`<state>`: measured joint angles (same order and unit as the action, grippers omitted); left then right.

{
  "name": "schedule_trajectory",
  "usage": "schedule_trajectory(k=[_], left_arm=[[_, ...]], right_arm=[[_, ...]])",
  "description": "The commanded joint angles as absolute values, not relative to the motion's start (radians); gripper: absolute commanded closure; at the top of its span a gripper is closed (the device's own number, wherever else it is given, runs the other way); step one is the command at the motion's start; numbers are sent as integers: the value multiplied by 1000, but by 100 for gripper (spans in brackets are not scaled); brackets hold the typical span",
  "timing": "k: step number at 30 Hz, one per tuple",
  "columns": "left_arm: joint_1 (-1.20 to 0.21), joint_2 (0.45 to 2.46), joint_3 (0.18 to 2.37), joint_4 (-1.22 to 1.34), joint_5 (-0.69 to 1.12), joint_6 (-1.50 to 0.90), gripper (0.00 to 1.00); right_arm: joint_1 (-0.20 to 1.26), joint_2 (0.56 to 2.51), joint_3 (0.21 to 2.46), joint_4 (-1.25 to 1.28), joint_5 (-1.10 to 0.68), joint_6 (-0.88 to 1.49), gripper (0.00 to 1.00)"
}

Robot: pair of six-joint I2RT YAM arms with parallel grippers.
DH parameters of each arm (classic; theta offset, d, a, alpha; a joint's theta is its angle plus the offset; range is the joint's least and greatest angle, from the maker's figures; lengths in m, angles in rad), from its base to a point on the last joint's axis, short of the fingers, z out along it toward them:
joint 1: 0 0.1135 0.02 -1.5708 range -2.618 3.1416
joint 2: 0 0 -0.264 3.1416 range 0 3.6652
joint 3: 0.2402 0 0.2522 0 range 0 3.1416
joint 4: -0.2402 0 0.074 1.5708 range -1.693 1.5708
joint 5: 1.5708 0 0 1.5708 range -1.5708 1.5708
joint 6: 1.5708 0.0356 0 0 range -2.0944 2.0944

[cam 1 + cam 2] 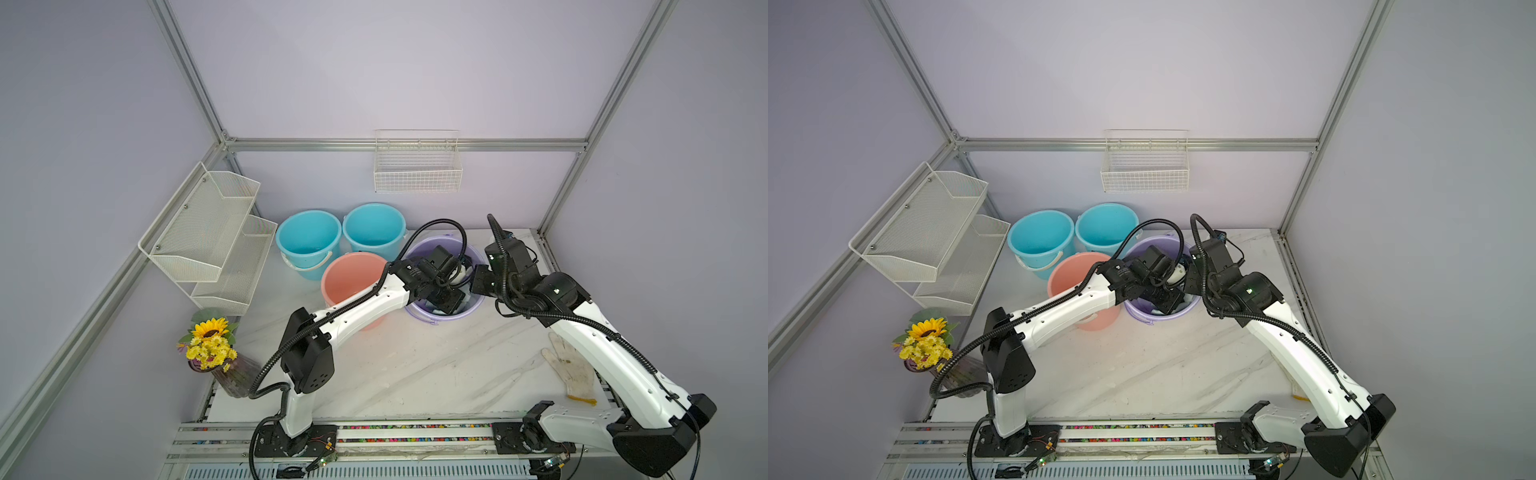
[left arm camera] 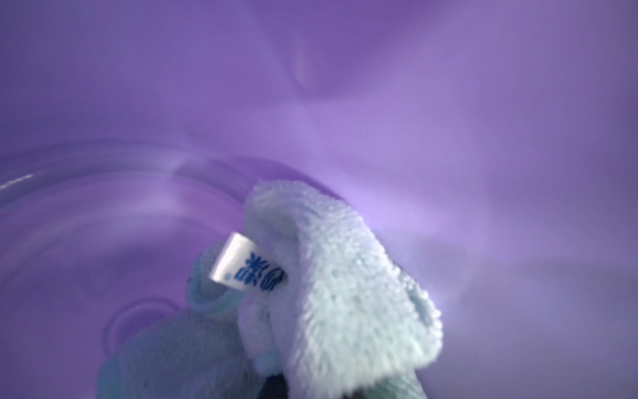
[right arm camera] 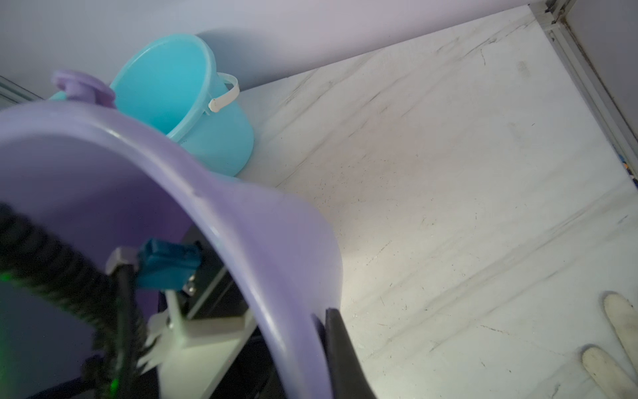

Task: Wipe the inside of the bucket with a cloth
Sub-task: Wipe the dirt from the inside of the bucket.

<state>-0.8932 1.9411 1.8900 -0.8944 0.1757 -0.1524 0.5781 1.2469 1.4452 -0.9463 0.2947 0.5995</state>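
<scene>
The bucket (image 1: 440, 319) (image 1: 1158, 320) is pale purple and stands at the back middle of the table. My left gripper (image 1: 448, 300) reaches down inside it. In the left wrist view it is shut on the cloth (image 2: 345, 283), a pale mint-green terry towel with a white tag (image 2: 241, 266), bunched close to the bucket's floor and inner wall (image 2: 414, 103); the fingers are covered by the cloth. My right gripper (image 1: 478, 286) (image 3: 321, 345) is shut on the bucket's rim (image 3: 262, 221). One black finger (image 3: 340, 349) lies on the outside of the wall, and the other is hidden behind it.
Two blue buckets (image 1: 309, 237) (image 1: 374, 228) and a pink bucket (image 1: 349, 278) crowd the left of the purple one. A white work glove (image 1: 571, 370) lies near the right edge. A flower vase (image 1: 212, 345), mesh shelves (image 1: 208, 232) and a wire basket (image 1: 417, 166) line the walls.
</scene>
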Motion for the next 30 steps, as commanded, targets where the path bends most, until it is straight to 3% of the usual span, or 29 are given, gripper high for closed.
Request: schedule_trajectory(k=[1, 7, 16, 24, 30], left_arm=[[-919, 1968, 1977, -1174, 96, -10, 100], [-940, 2011, 2035, -1380, -344, 24, 98], [-965, 2087, 2102, -1391, -724, -45, 100], [-963, 2069, 2145, -1128, -882, -149, 100], [-951, 2012, 2072, -856, -784, -265, 100]], right_arm=[[585, 1257, 1510, -882, 315, 594, 100], [584, 1287, 1541, -943, 374, 561, 100], [584, 1293, 1546, -969, 372, 554, 100], [585, 1262, 1475, -924, 253, 620, 100], [585, 1236, 1410, -881, 161, 679, 100]])
